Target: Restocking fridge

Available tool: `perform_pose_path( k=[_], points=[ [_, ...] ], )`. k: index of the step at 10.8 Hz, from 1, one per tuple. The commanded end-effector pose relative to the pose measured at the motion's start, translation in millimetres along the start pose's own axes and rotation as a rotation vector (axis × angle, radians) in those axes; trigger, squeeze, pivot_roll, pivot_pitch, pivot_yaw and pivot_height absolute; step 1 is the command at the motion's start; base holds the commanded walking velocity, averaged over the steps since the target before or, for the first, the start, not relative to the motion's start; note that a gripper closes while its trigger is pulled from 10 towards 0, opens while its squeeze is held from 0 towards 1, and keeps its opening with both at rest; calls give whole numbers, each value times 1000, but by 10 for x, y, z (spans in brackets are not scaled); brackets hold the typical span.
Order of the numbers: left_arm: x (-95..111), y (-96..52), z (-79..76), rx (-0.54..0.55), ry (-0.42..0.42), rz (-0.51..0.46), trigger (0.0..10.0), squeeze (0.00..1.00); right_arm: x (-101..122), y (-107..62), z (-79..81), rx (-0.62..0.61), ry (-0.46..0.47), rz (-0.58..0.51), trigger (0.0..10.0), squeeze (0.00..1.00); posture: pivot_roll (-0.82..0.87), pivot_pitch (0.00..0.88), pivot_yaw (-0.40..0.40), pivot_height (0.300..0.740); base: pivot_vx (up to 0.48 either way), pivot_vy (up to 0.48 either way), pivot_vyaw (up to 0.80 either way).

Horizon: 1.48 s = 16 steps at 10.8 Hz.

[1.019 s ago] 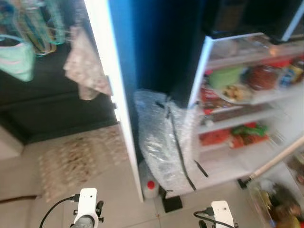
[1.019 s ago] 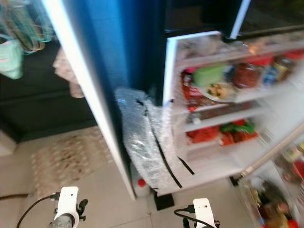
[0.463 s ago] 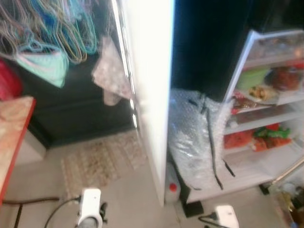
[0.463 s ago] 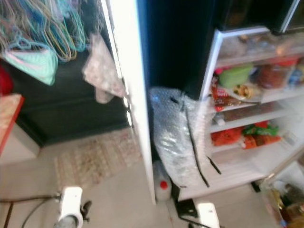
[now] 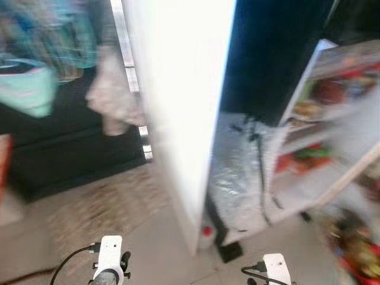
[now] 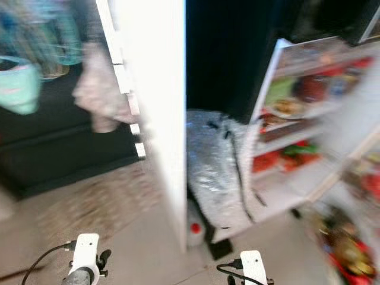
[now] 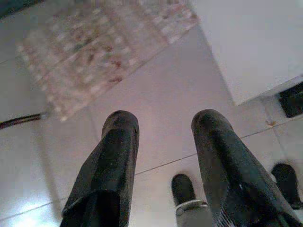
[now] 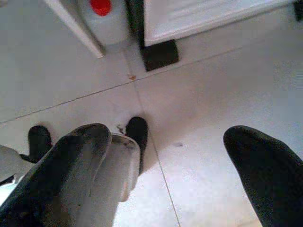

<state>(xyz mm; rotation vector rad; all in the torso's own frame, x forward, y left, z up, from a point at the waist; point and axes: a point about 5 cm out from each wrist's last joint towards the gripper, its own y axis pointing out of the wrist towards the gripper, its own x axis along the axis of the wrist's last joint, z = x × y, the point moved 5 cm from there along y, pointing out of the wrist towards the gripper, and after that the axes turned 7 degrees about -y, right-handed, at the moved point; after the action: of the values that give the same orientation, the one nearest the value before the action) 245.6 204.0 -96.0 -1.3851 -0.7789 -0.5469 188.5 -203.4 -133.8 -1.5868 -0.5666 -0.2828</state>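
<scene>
Left gripper point(image 7: 163, 125) and right gripper point(image 8: 163, 142) hang spread, empty (fridge point(image 6: 297, 136) ahead).

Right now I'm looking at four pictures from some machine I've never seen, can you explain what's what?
This is a walking robot with two arms, standing in a home. The two wide pictures come from cameras in its head, looking down and forward, blurred. They show an open fridge with food on its shelves, a bundle of bubble wrap beside it, a white panel in front, a rug and a tiled floor. The other two pictures come from cameras on its wrists, looking along each claw. The left claw and right claw both hang open over the floor, holding nothing. A jug with a red cap stands by the panel.
</scene>
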Motion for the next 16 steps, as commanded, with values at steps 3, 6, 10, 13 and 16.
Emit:
perform_pose_path(
  k=[3,6,10,13,16],
  points=[
    [-54,-17,89,27,-6,16,10000,0,-35,-4,-4,1,-2,15,10000,0,-30,34,20,740,0,131,-731],
    [-39,-13,89,27,3,13,10000,0,-34,-3,-4,1,-2,16,10000,0,-31,34,21,740,0,123,-731],
    [-38,-11,95,30,1,14,10000,0,-30,-2,3,4,-3,15,10000,0,-31,35,22,740,0,0,-731],
    [-34,-9,88,29,4,15,10000,0,-25,-2,7,6,-3,13,10000,0,-32,34,23,740,0,0,-744],
    [-79,-21,105,37,7,29,10000,0,-14,-1,13,10,-10,6,10000,0,-34,32,25,740,0,0,-456]
  ],
)
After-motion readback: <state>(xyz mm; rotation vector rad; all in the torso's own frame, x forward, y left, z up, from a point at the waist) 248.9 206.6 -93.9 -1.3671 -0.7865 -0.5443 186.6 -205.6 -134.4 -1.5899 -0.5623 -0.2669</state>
